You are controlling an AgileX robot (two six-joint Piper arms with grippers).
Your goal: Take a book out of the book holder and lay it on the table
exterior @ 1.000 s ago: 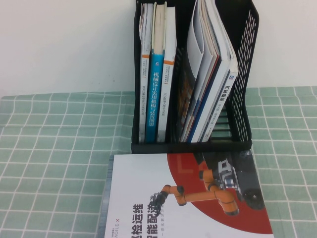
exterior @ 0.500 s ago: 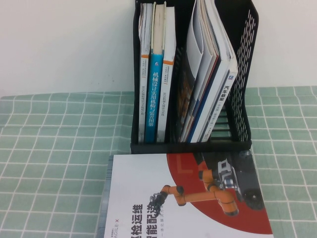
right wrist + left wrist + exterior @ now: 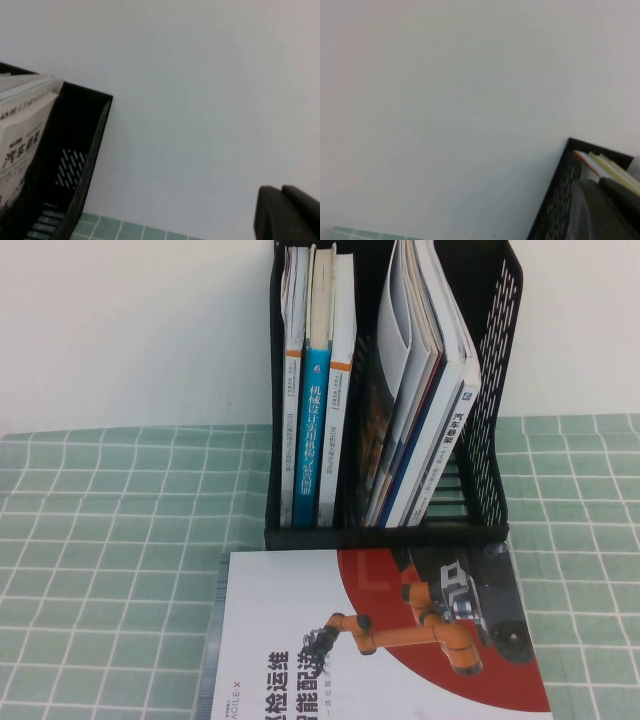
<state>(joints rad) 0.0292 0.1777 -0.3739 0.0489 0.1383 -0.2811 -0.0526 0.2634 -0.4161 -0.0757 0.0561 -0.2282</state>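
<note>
- A black mesh book holder (image 3: pixel 487 390) is set on the green checked table (image 3: pixel 100 540) against a white wall (image 3: pixel 130 330).
- Upright books (image 3: pixel 318 430) are kept in its left compartment, leaning books (image 3: pixel 420 390) in its right.
- A white-and-red robot-arm book (image 3: pixel 380 640) is laid flat on the table just in front of the holder.
- The right gripper (image 3: pixel 287 215) is seen beside the holder, jaws together.
- The left gripper (image 3: pixel 605 210) is seen near the holder's other side; its jaws cannot be told.

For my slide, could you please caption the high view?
Book lying flat on the table before the black holder; neither tool in this view.
</note>
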